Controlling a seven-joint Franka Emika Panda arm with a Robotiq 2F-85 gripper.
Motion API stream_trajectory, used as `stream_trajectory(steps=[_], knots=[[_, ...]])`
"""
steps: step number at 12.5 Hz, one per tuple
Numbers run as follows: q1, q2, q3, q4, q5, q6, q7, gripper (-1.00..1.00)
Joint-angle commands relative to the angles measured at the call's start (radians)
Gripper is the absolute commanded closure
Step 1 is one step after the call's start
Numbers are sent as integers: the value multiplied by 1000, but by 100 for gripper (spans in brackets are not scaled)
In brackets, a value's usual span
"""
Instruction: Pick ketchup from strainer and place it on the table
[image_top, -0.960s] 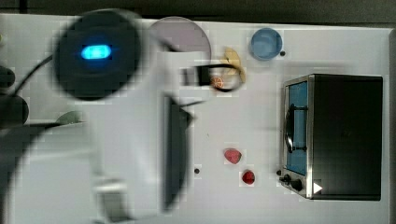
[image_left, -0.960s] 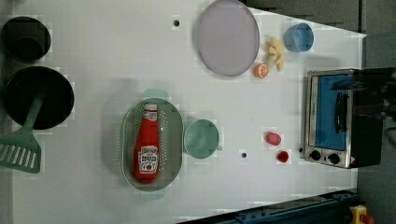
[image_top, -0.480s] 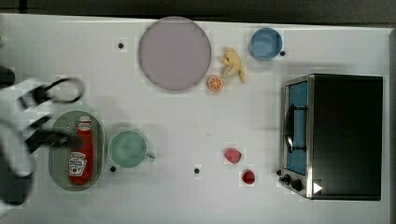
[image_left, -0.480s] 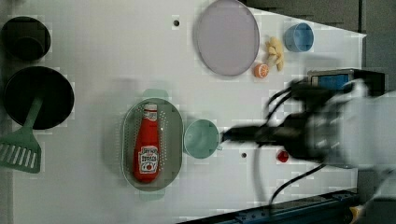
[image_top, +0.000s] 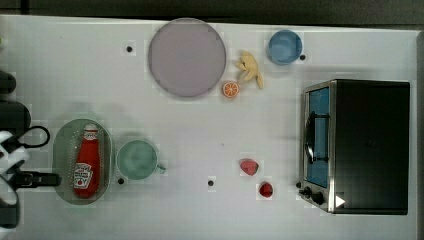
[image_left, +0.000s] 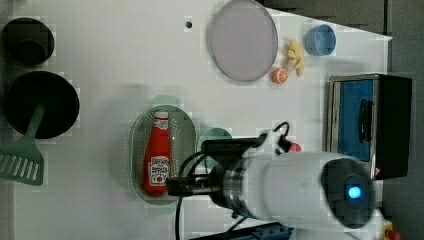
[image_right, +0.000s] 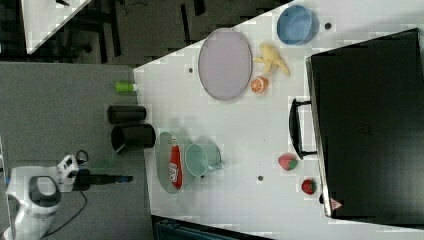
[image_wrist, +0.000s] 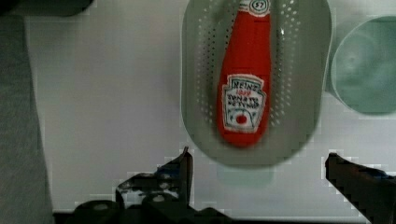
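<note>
The ketchup (image_top: 87, 160), a red bottle with a white cap and label, lies lengthwise in the pale green strainer (image_top: 61, 150) on the white table (image_top: 210, 130), near the top view's left edge. My gripper (image_wrist: 261, 170) is open, its two dark fingers (image_wrist: 184, 163) spread wide. It hovers above the strainer (image_wrist: 299, 70) at the ketchup's (image_wrist: 243, 84) base end, holding nothing. In the top view the gripper (image_top: 52, 178) reaches in from the left edge to the strainer's rim. The right view shows it (image_right: 125, 178) raised well above the table.
A teal cup (image_top: 137, 159) stands right beside the strainer. Further off are a lilac plate (image_top: 186, 57), a blue bowl (image_top: 285, 47), an orange half (image_top: 230, 89), two strawberries (image_top: 248, 166) and a toaster oven (image_top: 360, 145). Black pots (image_left: 40, 102) and a green spatula (image_left: 22, 162) sit at the left view's left.
The arm swung from the middle of the top view to its left edge, bringing the gripper over the strainer's end. The ketchup and strainer have not moved.
</note>
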Motion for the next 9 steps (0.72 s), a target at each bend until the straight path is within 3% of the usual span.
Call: stream_trajectory(steps=[1, 5, 9], knots=[[-20, 43, -30, -116, -82, 178, 77, -100], [-20, 140, -36, -237, -139, 461, 113, -100], [-17, 252, -54, -253, -182, 545, 161, -100]])
